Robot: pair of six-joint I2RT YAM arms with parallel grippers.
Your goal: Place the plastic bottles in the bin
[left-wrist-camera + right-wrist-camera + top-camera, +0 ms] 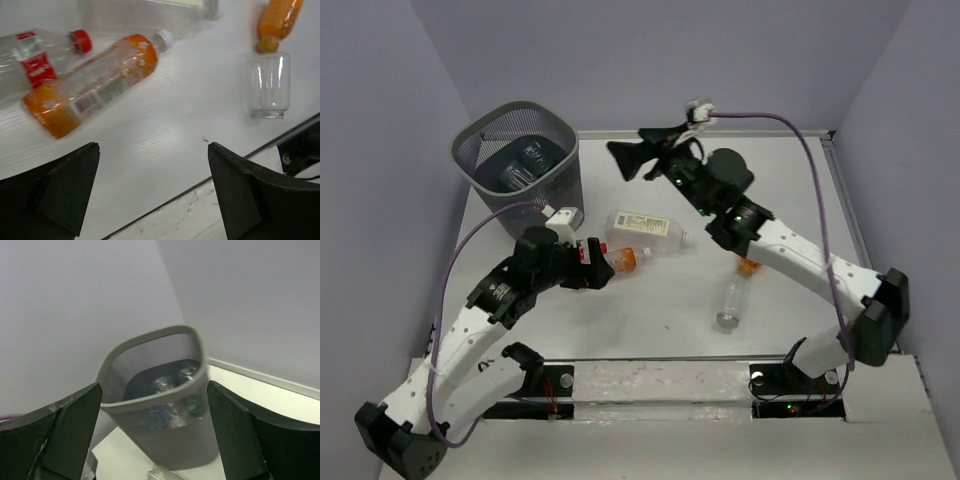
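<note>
Presently, from the left edge across.

Bin (515, 160): dark wire mesh, upright at the far left corner of the tabletop (650, 325). Clear plastic bottles (172, 377) lie inside, perhaps three or four; the mesh blurs the count.

Left fingers (62, 192): spread wide, holding nothing, above the tabletop left of centre.

Red-labelled bottle (35, 55): clear with a red cap, on its side just ahead of those fingers.

Orange bottle (626, 258): white cap, on its side beside the red-labelled one.

Squarish bottle (645, 228): white label, lying at the centre, just beyond the orange one.

Right fingers (250, 440): wide apart and empty, raised near the far edge, pointed at the bin.

Second orange bottle (749, 266): right of centre, partly under the right arm (800, 262).

Clear bottle (729, 300): lying close to it, toward the near edge.
</note>
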